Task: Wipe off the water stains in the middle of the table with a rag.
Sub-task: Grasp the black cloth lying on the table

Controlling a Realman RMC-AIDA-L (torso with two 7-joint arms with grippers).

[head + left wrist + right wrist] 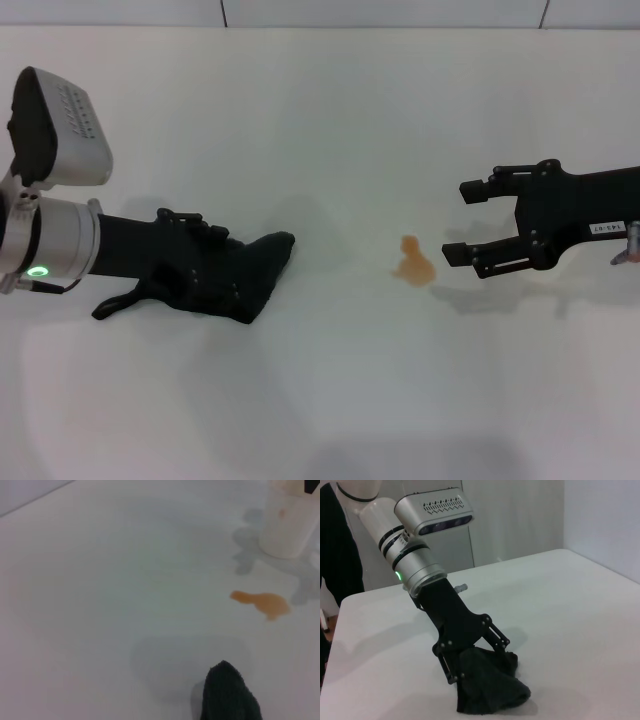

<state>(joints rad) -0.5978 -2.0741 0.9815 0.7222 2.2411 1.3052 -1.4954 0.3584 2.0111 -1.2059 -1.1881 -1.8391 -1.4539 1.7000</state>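
We see the left tool [245,275] clamping the rag [262,270] on the bench [320,120], right tool [470,220] spread wide, idle; the rag's loose corner risks smearing the stain [413,262] toward the cup [287,522].

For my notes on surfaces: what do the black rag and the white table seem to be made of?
The soft black rag looks like matte woven or knitted cloth; it folds and slumps loosely. The broad white table seems a smooth, hard, slightly glossy laminate or plastic, showing faint reflections; the exact material is unclear.

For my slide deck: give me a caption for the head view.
Left gripper presses the rag on the table, short of the stain; right gripper open beside it.
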